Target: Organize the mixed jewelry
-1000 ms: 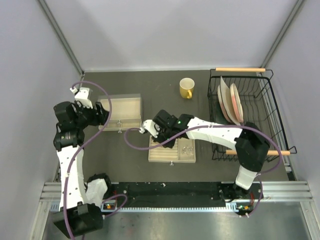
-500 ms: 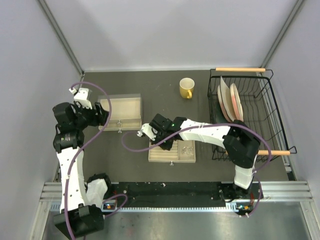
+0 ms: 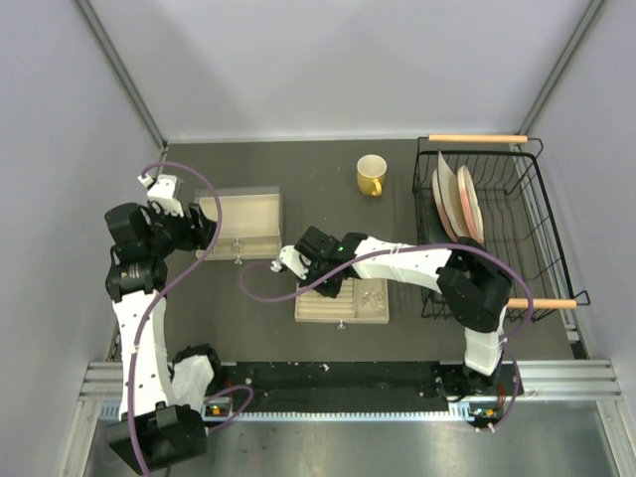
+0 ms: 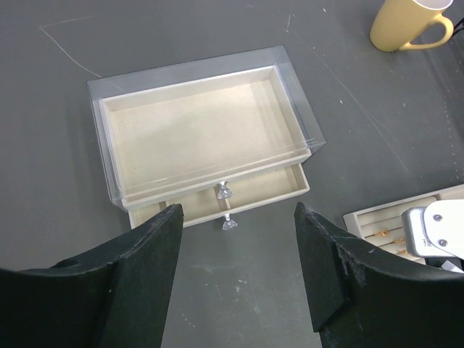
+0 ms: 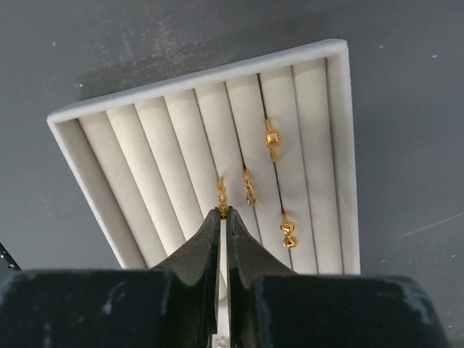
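Note:
The mixed jewelry is mostly gold rings [image 5: 272, 138] standing in the slots of a cream slotted tray [image 5: 145, 167]. My right gripper [image 5: 222, 212] is low over the tray and shut on the near end of one gold ring [image 5: 222, 193], which stands in a middle slot. A silvery cluster [image 3: 373, 295] lies on the tray's right part in the top view. My left gripper [image 4: 238, 209] hangs open and empty above the dark table, at the left edge of a clear-lidded cream box [image 4: 203, 130] whose lower drawer [image 4: 268, 190] is pulled out a little.
A yellow mug [image 3: 371, 175] stands at the back of the table. A black wire dish rack [image 3: 517, 179] with plates [image 3: 457, 204] fills the right side. The slotted tray [image 3: 348, 310] lies near the front edge, between the two arms.
The right wrist has moved down a little over the slotted tray. The left arm has stayed still.

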Controlling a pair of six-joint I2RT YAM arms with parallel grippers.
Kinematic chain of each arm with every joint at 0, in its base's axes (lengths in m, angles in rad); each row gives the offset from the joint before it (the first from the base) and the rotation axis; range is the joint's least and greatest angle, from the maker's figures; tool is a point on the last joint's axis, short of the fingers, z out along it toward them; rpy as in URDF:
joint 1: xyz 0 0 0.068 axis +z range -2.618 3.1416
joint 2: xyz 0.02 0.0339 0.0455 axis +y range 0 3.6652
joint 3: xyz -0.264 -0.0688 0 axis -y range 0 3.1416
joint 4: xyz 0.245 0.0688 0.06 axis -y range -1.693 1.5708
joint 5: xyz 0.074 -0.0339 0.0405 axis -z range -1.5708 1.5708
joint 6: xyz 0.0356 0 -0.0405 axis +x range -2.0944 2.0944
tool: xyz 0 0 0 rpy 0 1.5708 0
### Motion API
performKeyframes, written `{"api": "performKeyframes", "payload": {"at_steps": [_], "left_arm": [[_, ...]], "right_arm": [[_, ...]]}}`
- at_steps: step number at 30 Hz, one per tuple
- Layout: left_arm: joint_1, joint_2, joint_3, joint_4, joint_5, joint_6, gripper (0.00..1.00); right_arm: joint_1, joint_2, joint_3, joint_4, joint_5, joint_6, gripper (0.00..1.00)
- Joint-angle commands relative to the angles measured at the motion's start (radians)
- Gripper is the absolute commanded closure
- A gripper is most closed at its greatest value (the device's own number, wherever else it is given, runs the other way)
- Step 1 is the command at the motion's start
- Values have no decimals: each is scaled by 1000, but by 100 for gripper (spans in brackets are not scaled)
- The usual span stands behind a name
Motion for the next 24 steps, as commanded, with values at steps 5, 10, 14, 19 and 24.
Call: {"api": "performKeyframes", "payload": {"at_steps": [5, 10, 14, 19, 24], "left_arm": [[11, 4, -8, 34, 39, 16, 32], [14, 1, -10, 31, 45, 13, 32], [13, -1, -11, 28, 52, 12, 32], [14, -1, -11, 28, 59, 9, 32], [16, -4, -11, 22, 62, 9, 32]], "right_arm": [[11, 17, 48, 25, 17, -27, 100], [12, 23, 35, 28, 20, -33, 100], [12, 28, 20, 34, 19, -33, 100], [11, 34, 6, 41, 22, -33, 100], [12, 48, -12, 55, 28, -31, 100]]}}
